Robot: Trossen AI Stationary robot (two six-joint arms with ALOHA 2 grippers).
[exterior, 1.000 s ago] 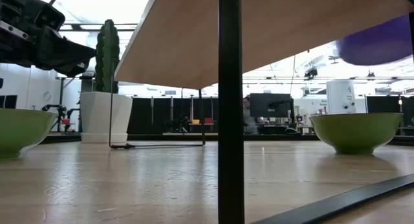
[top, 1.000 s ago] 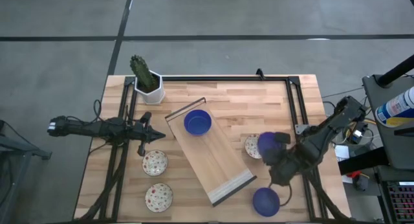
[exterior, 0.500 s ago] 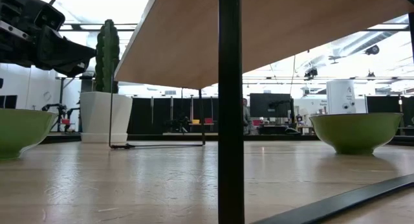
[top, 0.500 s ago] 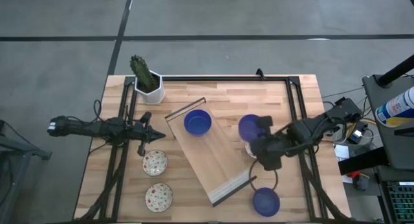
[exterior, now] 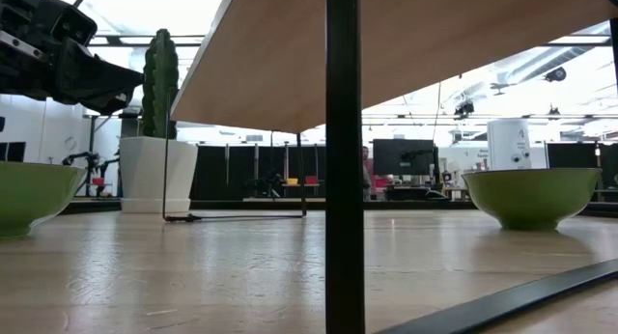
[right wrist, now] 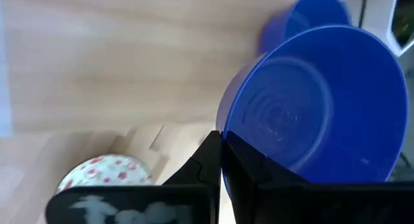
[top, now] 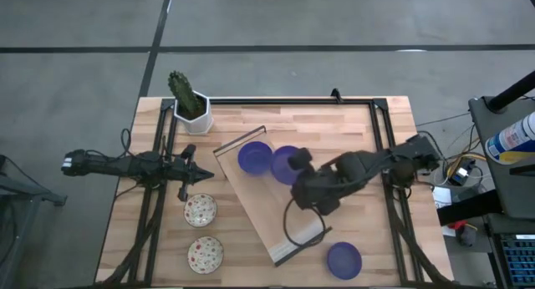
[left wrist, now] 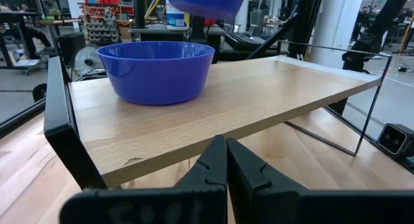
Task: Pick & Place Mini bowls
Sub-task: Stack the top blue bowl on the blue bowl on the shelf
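We see the right gripper [top: 298,166] stretched toward nine o'clock, pinching a blue mini bowl [top: 285,163] over the wooden board [top: 280,210], while the left gripper [top: 185,174] waits pressed together.

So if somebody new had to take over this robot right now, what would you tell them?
Right gripper: shut on a blue bowl, held above the raised wooden board, beside the blue bowl already on it.
Left gripper: shut, waiting at the table's left side.
Done: one blue bowl on the board.
Left: set the carried one down; a third blue bowl and two floral bowls are on the table, a third below the right wrist.
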